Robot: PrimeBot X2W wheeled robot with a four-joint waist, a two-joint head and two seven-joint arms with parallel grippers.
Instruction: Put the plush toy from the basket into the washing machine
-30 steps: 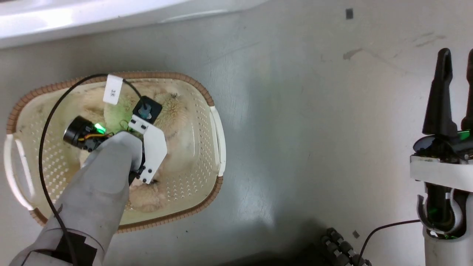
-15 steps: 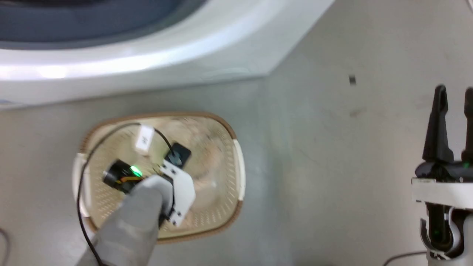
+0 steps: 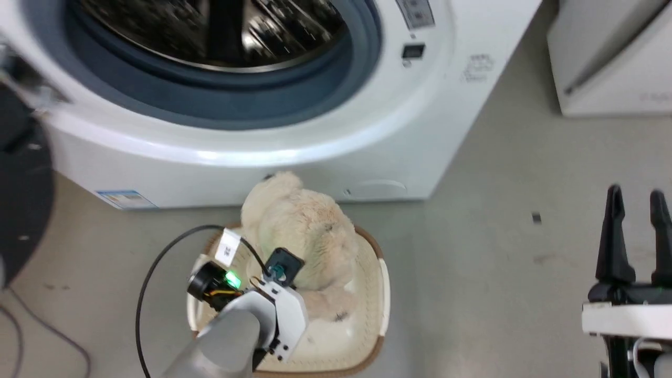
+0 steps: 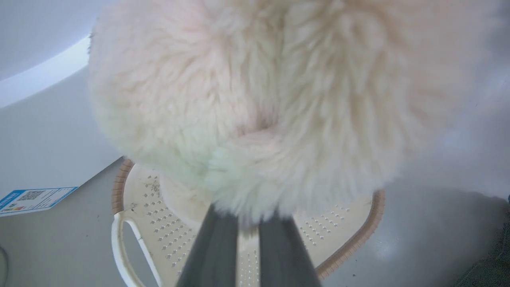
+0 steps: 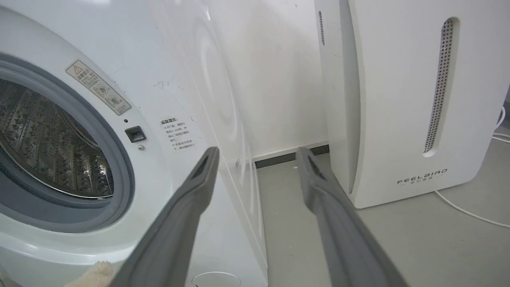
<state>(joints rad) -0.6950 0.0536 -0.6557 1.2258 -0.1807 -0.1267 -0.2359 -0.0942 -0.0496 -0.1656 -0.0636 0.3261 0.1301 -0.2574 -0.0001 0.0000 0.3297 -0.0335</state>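
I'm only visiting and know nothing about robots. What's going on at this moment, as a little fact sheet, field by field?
plush toy: cream, fluffy, held up over the basket
left gripper: shut on the plush toy's fur
right gripper: open, holding nothing, off to the right
basket: on the floor, just in front of the washing machine
washing machine: door open, steel drum showing
white appliance: stands to the machine's right
task stage: toy not yet in the drum

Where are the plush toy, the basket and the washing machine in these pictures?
plush toy (image 3: 299, 231): head view, middle of its fluffy body.
basket (image 3: 385, 294): head view, white handle on its right side.
washing machine (image 3: 252, 152): head view, white front under the door ring.
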